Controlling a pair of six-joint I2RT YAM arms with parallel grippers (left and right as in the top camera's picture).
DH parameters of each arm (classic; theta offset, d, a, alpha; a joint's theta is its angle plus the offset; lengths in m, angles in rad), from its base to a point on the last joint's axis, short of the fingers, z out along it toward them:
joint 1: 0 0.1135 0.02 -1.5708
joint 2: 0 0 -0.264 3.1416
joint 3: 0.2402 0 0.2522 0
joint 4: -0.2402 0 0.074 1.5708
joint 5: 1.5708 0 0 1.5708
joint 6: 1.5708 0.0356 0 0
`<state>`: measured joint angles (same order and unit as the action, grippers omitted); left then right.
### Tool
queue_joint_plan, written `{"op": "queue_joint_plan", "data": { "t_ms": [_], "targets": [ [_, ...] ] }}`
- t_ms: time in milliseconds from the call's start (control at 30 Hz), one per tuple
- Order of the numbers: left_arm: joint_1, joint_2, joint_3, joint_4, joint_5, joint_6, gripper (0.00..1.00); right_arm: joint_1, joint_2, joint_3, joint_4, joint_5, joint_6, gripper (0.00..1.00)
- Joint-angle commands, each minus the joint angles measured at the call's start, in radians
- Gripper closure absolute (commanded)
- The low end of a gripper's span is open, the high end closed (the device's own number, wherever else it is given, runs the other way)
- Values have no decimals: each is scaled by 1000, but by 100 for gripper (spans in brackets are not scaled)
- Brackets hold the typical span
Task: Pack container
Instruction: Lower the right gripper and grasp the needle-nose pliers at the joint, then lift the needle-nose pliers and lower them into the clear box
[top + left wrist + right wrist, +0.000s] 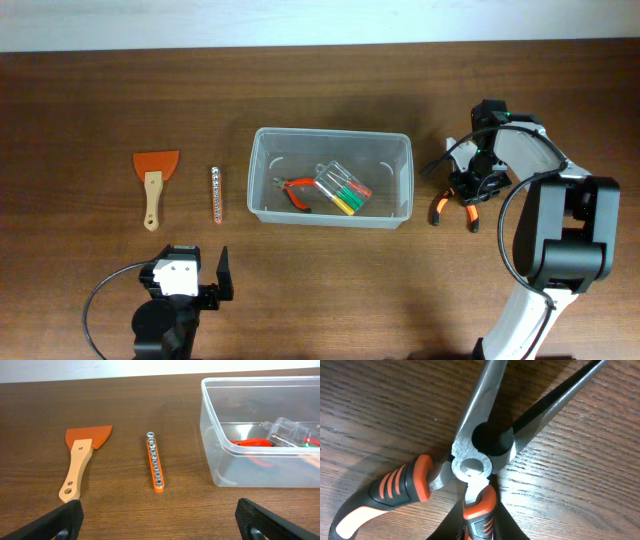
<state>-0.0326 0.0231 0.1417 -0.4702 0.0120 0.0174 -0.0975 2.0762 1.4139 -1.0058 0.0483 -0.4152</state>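
The clear plastic container (pixel 330 134) stands mid-table and shows at the right of the left wrist view (pixel 220 455). Inside it lie small red-handled pliers (pixel 295 192) and a clear case of coloured screwdrivers (pixel 343 188). To the container's right, orange-and-black long-nose pliers (pixel 438 207) lie on the table with their handles spread. My right gripper (pixel 479 520) is directly above them, its black fingers (pixel 452 527) part open over one handle near the pivot (pixel 470 466). My left gripper (pixel 160 520) is open wide and empty, raised at the front left (pixel 190 262).
An orange scraper with a wooden handle (pixel 155 180) (pixel 80 460) and an orange bit holder strip (pixel 215 194) (pixel 154 462) lie left of the container. The right arm (pixel 560 230) reaches in from the front right.
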Motion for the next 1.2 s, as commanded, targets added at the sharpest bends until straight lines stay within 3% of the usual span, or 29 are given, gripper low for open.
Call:
{"op": "queue_joint_plan", "data": {
  "t_ms": [0,233,400,933,1167],
  "targets": [
    [-5,-6,-7,3,11,-3,1,-1,56,-19,1,-32,5,84],
    [-5,-6,-7,3,11,-3,1,-1,56,-17,-3,-32,5,86],
    [-5,-6,-7,3,11,-3,1,-1,56,14,-20,-34,10,93],
    [-5,-6,-7,3,11,-3,1,-1,56,147,-99,-36,10,92],
    [-5,-6,-7,3,11,-3,1,-1,56,248,-164,-37,13,96]
  ]
}}
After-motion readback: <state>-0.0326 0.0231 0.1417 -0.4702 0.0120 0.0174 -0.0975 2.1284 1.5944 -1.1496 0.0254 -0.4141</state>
